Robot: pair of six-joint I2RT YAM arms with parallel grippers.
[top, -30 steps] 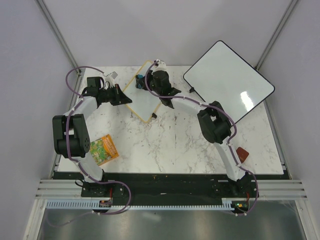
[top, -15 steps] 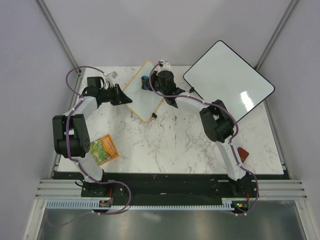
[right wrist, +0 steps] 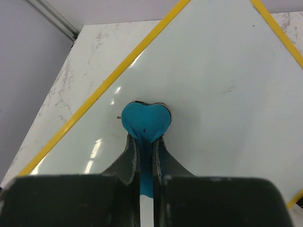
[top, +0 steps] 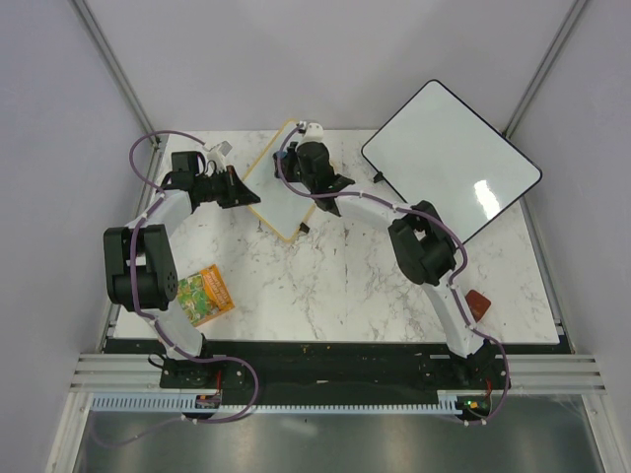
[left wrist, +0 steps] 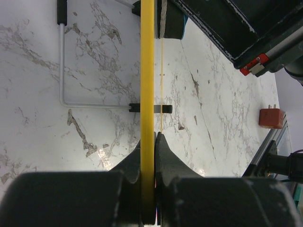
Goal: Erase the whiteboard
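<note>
Left gripper (left wrist: 148, 138) pinches the rim of the small yellow-framed whiteboard (top: 277, 194) — right gripper (right wrist: 145, 144) clamps a teal heart-shaped eraser (right wrist: 146, 119) against its white face.

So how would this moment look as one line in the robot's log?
left gripper: shut on edge of small yellow-framed whiteboard | right gripper: shut on blue heart-shaped eraser, pressed against board face
</note>
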